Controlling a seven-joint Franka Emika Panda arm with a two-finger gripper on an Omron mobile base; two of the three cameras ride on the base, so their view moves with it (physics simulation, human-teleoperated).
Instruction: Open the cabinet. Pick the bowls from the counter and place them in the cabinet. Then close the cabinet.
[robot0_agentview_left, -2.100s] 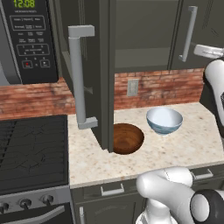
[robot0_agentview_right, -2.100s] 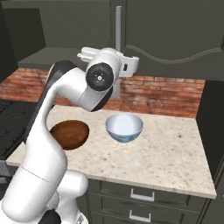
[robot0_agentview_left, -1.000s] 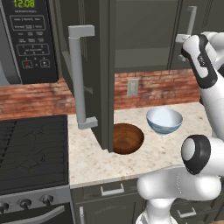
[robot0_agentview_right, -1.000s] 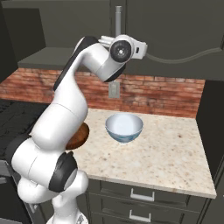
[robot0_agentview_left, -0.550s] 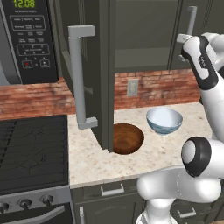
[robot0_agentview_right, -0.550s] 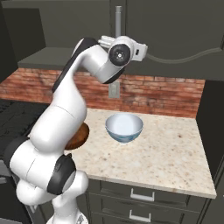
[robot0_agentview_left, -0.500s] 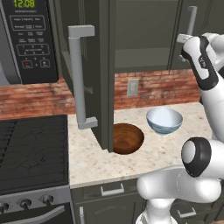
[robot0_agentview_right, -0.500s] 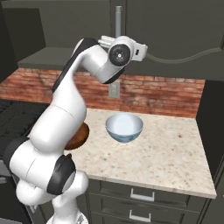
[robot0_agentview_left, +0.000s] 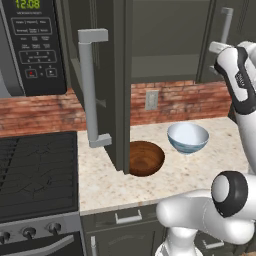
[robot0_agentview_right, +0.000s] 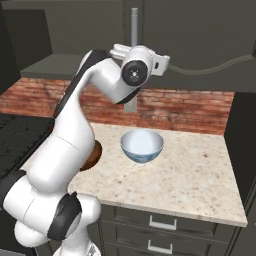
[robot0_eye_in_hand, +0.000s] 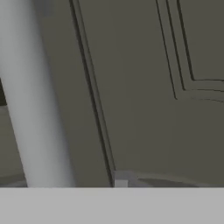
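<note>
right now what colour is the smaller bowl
White with a pale blue pattern outside, clearest in the left base view.

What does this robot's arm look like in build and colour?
The arm is glossy white with smooth, rounded tubular links. Dark grey to black bands mark the joints, and round caps sit at them: a pale disc with a black rim at the lower joint, a black one with a grey centre near the wrist. A dark stripe runs along the forearm. No loose cables are visible.
</note>
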